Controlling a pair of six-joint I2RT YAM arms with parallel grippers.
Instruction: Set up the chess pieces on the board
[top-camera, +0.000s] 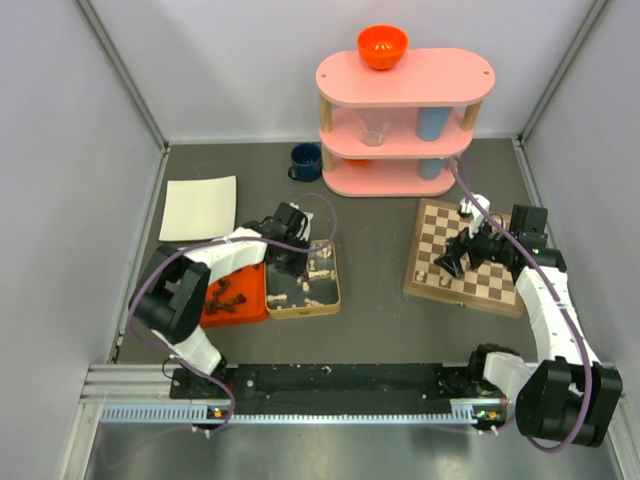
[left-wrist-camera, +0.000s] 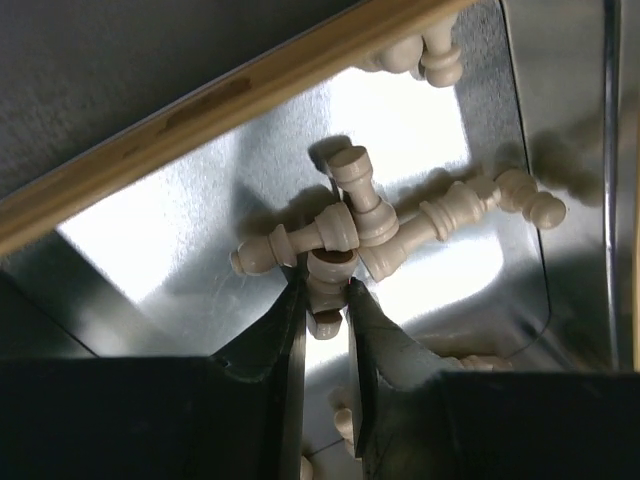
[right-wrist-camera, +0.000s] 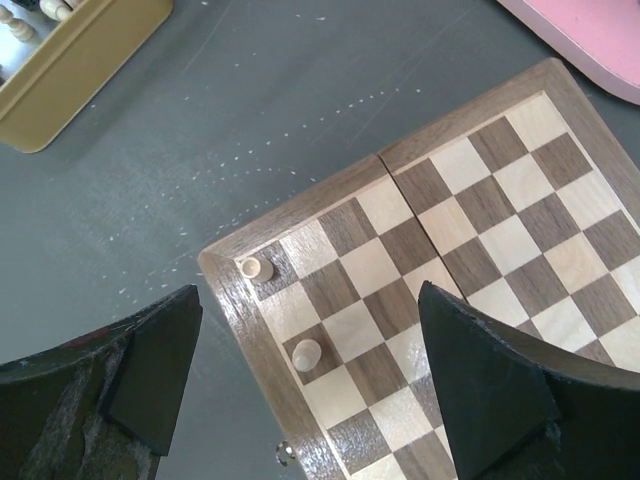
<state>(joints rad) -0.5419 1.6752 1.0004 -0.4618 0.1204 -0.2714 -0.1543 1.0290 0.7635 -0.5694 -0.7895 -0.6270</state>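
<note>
In the left wrist view my left gripper (left-wrist-camera: 325, 300) reaches down into the silver tin (left-wrist-camera: 180, 220), its fingers shut on a cream chess piece (left-wrist-camera: 330, 268) at the edge of a small heap. A cream rook (left-wrist-camera: 360, 195) and other cream pieces (left-wrist-camera: 450, 210) lie against it. Seen from above, this gripper (top-camera: 290, 262) is over the tin (top-camera: 300, 312). My right gripper (right-wrist-camera: 308, 310) hangs open and empty over the near-left corner of the board (right-wrist-camera: 500, 230), where a cream rook (right-wrist-camera: 256, 268) and a second cream piece (right-wrist-camera: 306, 352) stand. Dark pieces (top-camera: 228, 297) lie in the orange tray (top-camera: 250, 315).
A pink three-tier shelf (top-camera: 405, 120) stands at the back with an orange bowl (top-camera: 382, 45) on top and cups inside. A blue mug (top-camera: 305, 160) and a white cloth (top-camera: 200, 207) sit at the back left. Grey walls close in both sides.
</note>
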